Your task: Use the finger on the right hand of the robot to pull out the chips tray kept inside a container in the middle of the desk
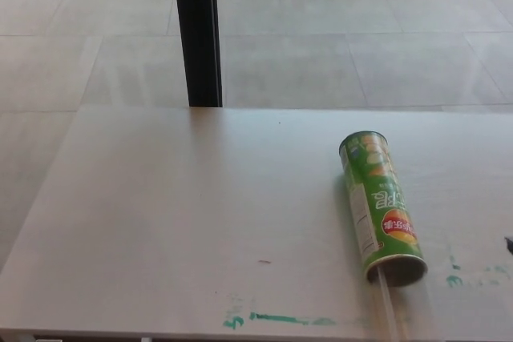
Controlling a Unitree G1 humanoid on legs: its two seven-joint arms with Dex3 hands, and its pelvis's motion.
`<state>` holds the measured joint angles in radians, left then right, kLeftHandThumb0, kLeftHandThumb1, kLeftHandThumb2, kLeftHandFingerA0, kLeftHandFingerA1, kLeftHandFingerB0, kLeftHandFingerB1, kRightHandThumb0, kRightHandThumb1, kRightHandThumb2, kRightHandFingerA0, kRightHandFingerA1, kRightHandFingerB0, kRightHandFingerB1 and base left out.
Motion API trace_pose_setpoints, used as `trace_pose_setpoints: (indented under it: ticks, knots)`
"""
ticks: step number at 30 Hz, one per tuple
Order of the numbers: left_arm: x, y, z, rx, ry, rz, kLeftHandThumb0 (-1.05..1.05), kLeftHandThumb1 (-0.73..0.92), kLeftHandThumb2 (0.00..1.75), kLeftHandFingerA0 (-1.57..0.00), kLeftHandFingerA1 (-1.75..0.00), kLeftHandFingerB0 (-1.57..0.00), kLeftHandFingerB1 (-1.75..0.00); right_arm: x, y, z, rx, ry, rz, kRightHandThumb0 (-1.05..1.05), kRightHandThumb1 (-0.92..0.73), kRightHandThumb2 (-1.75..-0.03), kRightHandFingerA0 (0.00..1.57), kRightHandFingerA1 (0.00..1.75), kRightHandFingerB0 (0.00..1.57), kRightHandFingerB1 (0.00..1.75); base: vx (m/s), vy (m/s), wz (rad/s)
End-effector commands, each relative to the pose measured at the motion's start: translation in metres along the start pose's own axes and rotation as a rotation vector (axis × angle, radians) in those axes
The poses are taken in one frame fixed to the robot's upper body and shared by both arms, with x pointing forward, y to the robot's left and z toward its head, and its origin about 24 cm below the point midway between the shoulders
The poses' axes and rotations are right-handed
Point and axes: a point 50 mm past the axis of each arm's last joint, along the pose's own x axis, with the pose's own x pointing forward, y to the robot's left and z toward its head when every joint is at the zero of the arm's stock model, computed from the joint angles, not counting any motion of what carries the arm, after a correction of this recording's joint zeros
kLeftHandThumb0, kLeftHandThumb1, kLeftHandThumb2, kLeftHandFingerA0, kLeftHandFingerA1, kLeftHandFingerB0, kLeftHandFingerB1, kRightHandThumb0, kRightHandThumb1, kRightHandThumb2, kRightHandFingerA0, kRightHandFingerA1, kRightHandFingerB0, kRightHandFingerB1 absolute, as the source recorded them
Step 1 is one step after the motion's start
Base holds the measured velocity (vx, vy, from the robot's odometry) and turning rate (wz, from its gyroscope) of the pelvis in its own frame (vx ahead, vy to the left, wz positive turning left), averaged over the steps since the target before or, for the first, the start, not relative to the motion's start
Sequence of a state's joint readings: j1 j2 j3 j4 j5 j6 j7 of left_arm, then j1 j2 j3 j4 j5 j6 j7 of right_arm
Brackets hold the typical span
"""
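On the pale table (176, 198) the can (381, 207) lies sideways (only a sliver of the right hand visible, fingers unknowable); a careless hook could roll it.

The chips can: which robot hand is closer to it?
Right. Only a dark sliver of the right hand shows at the picture's right edge, beside the chips can. The left hand isn't visible.

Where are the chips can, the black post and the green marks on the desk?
can (380, 206), head view, on the green label at mid-body
post (197, 31), head view, mid-height
green marks (280, 319), head view, on the long streak
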<state>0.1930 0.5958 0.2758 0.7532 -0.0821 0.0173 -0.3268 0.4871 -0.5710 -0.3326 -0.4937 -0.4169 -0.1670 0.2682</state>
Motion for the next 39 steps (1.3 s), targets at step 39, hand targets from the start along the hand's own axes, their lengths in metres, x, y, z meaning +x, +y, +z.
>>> trace_pose_setpoints:
  ticks: [39]
  knots:
    - [0.000,0.003,-0.013,-0.005,0.042,0.022,-0.26,0.63,0.59,-0.64,-0.71,-0.57,-0.60,-0.096,0.110,-0.192,0.817,1.196,-0.666,-0.29,-0.55,-0.57,0.79,1.16,0.11,0.62,0.00,0.000,0.00]
